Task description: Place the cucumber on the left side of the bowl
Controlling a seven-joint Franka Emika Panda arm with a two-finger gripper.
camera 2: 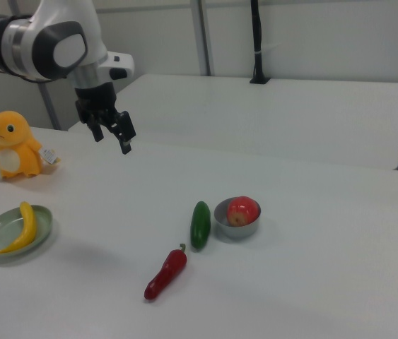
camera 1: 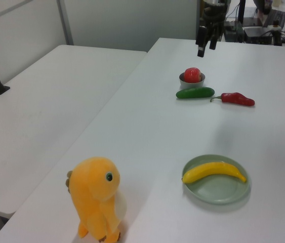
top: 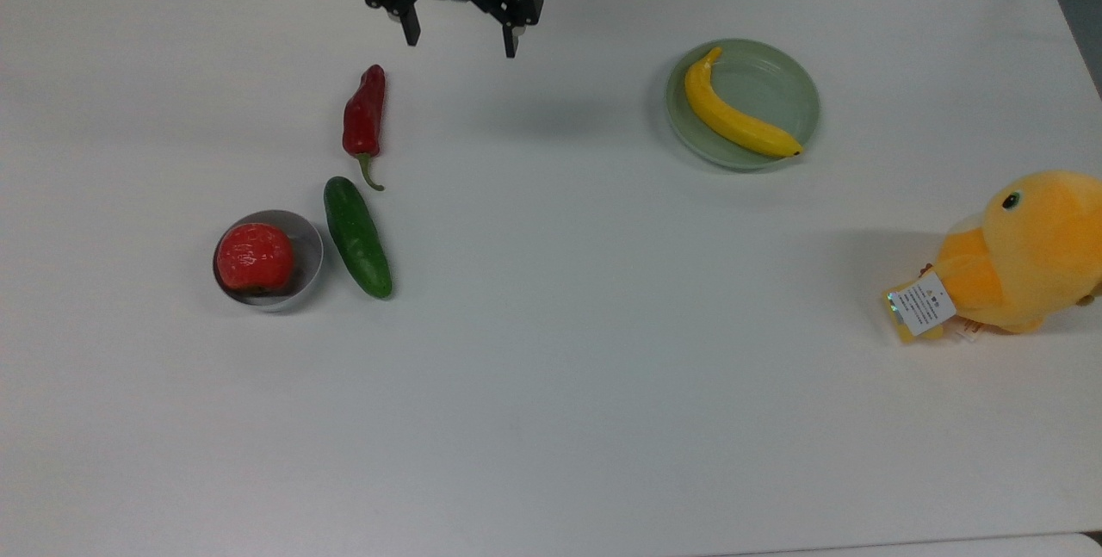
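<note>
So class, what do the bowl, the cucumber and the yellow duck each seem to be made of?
The bowl: probably metal, silver and shiny, its wall catching the light. The cucumber: smooth and glossy, evenly dark green, so possibly a plastic replica; it can't be told for sure. The yellow duck: soft plush fabric, with a fuzzy surface and a paper tag.

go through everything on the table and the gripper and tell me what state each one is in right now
gripper: open, empty, raised above the table
cucumber: lying flat beside the bowl
bowl: upright, holding a red fruit
chili pepper: lying flat
plate: holding a banana
plush toy: upright
</note>
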